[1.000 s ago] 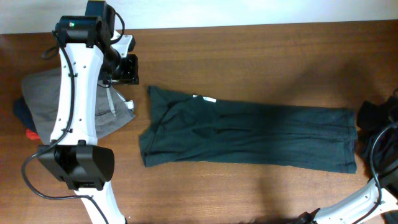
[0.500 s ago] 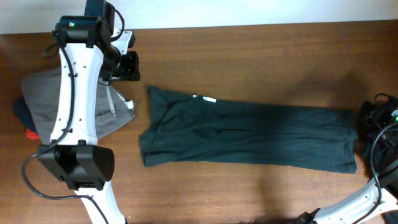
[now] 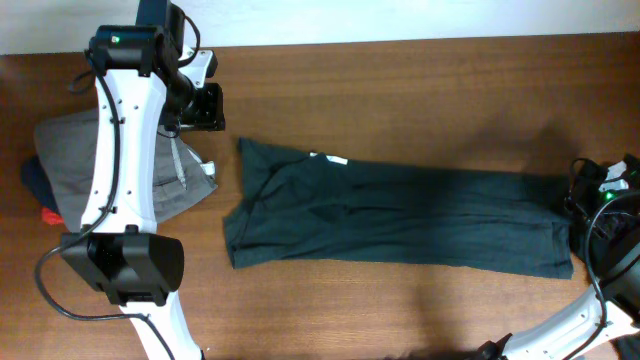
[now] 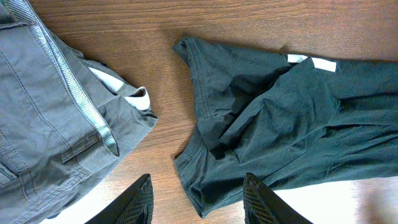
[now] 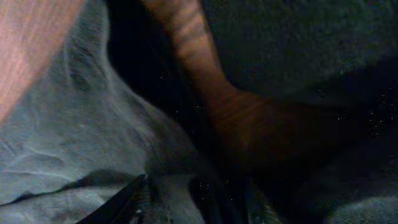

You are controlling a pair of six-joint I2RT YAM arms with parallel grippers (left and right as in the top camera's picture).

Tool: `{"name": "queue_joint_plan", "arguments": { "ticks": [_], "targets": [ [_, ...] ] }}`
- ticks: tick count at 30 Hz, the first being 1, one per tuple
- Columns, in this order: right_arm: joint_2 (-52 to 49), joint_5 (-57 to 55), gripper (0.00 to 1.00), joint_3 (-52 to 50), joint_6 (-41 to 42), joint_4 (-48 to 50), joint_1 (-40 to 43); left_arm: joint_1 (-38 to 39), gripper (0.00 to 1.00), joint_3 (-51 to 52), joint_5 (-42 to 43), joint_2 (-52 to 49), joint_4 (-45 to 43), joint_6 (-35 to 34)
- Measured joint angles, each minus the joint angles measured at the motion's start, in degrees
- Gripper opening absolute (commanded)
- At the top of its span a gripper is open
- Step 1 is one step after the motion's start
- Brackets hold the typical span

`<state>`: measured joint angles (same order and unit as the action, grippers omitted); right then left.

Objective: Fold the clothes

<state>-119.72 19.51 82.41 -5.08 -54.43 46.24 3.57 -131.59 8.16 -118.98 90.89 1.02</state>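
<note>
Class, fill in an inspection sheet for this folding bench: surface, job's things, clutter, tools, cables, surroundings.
Surface: wooden table.
Job's things: green T-shirt lies as a long strip mid-table; grey garment heaped at left.
Clutter: red scrap under the grey heap.
Tools: left tool open, empty, above the table; right tool over dark fabric, state too dim to judge.
Cables: black cable loops by the left arm's base.
Surroundings: white wall behind.

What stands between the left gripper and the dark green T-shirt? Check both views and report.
Nothing visible. The left gripper hangs open above the table, with a clear line down to the dark green T-shirt's collar end. The grey garment lies off to one side, apart from the shirt, with bare wood between them.
</note>
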Motion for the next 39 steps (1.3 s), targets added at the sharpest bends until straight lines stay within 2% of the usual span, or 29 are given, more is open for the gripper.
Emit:
{"name": "queue_joint_plan", "arguments": {
  "ticks": [2, 3, 4, 9, 15, 25, 33, 39],
  "targets": [
    [0.00, -0.63, 0.44, -0.04, 0.35, -0.74, 0.00, 0.00, 0.47, 0.00, 0.02, 0.00, -0.04, 0.00],
    [0.00, -0.90, 0.32, -0.11, 0.48, -1.07, -0.07, 0.00, 0.47, 0.00, 0.02, 0.00, -0.09, 0.00],
    [0.00, -1.27, 0.25, -0.20, 0.50, -1.42, -0.20, 0.00, 0.47, 0.00, 0.00, 0.00, -0.11, 0.02],
    [0.11, -0.72, 0.04, -1.20, -1.09, -2.36, -1.73, 0.00, 0.47, 0.00, 0.02, 0.00, -0.28, 0.00],
    [3.87, -0.52, 0.04, -1.99, -1.90, -3.02, -5.57, 0.00, 0.47, 0.00, 0.02, 0.00, -0.28, 0.00],
    [19.65, -0.02, 0.04, -2.01, -2.21, -4.63, -8.85, 0.00, 0.47, 0.00, 0.02, 0.00, -0.31, 0.00],
    [19.80, -0.81, 0.04, -2.03, -1.31, -5.05, -10.49, 0.00, 0.47, 0.00, 0.00, 0.00, -0.31, 0.00],
    [19.80, 4.44, 0.04, -2.03, -3.06, -5.38, -12.00, 0.00, 0.47, 0.00, 0.00, 0.00, -0.31, 0.00]
  ]
}}
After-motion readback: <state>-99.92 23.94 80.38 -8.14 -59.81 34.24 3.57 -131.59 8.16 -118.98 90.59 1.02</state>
